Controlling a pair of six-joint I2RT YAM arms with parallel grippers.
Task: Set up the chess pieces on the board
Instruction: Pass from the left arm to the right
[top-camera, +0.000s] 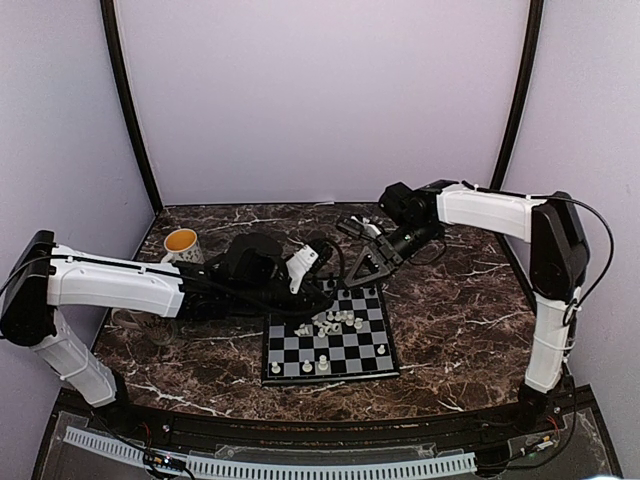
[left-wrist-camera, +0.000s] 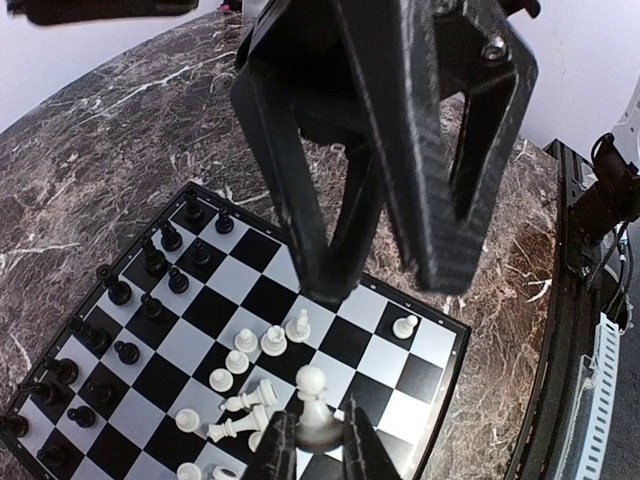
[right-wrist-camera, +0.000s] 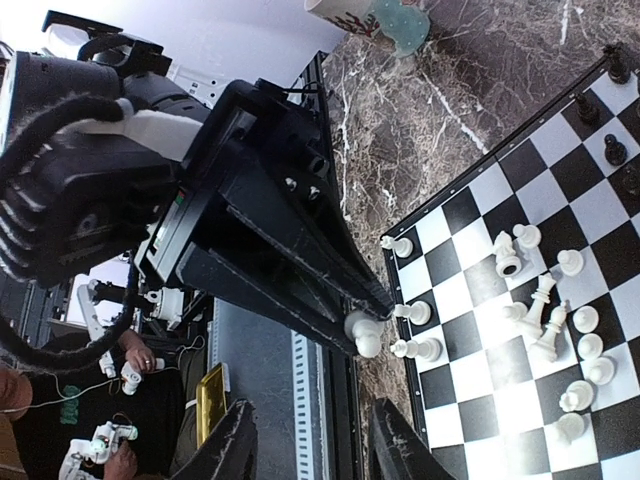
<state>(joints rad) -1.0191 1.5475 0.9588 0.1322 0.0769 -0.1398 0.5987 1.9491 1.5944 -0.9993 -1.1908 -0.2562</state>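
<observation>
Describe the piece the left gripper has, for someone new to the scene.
Find the chessboard on the marble table. Over its white side, the left gripper clamps one round-headed white piece. The other white pieces sit free on the squares.

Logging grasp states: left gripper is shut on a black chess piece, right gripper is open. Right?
One slip: the chess piece in the left gripper is white, not black; the left wrist view shows it clamped there. The right gripper is open, as you said.
</observation>
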